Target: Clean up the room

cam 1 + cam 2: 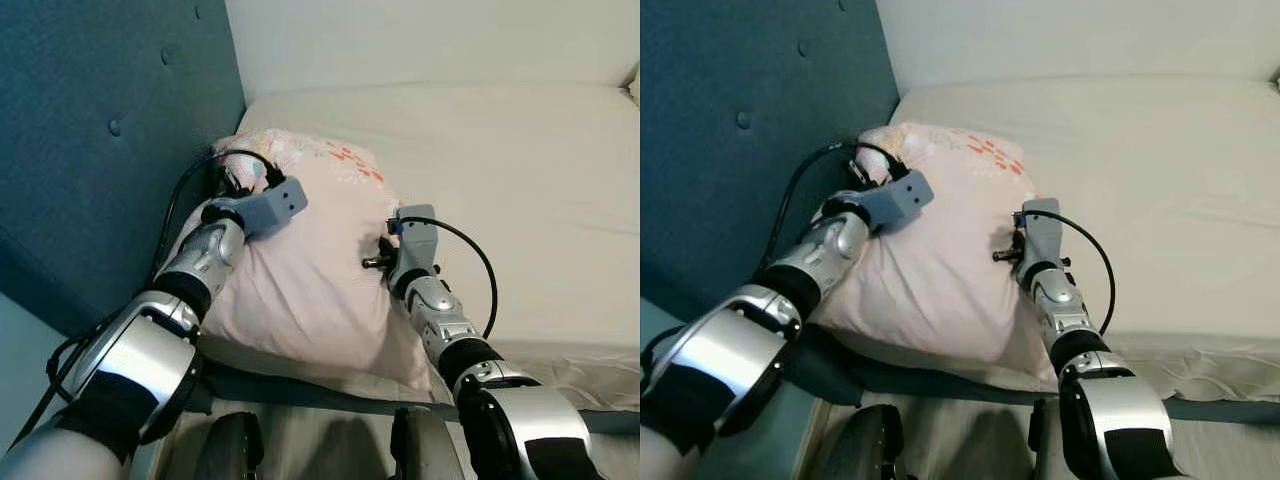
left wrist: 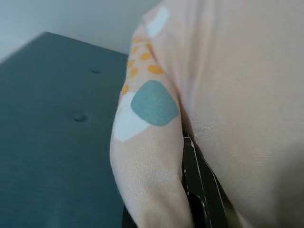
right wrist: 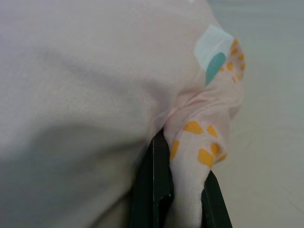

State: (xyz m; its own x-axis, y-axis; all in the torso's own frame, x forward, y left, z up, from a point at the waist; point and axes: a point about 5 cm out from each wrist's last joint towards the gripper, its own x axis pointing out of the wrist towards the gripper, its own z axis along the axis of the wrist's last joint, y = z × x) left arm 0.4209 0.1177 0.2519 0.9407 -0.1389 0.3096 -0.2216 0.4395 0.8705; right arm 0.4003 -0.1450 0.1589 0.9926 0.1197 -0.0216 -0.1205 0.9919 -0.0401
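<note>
A pale pink pillow (image 1: pixel 300 270) with orange, teal and white patches lies on the head end of the cream mattress (image 1: pixel 520 170), its left edge against the teal headboard (image 1: pixel 90 150). My left gripper (image 1: pixel 232 178) is at the pillow's far left corner, shut on a fold of the cover; in the left wrist view the cloth bunches beside one black finger (image 2: pixel 197 185). My right gripper (image 1: pixel 392 225) is at the pillow's right edge, shut on a pinch of patterned fabric (image 3: pixel 190 166) squeezed between its fingers (image 3: pixel 154 185).
The padded headboard rises along the left. A white wall (image 1: pixel 420 40) runs behind the bed. The mattress stretches bare to the right of the pillow. The bed's front edge (image 1: pixel 560 385) lies just before my body.
</note>
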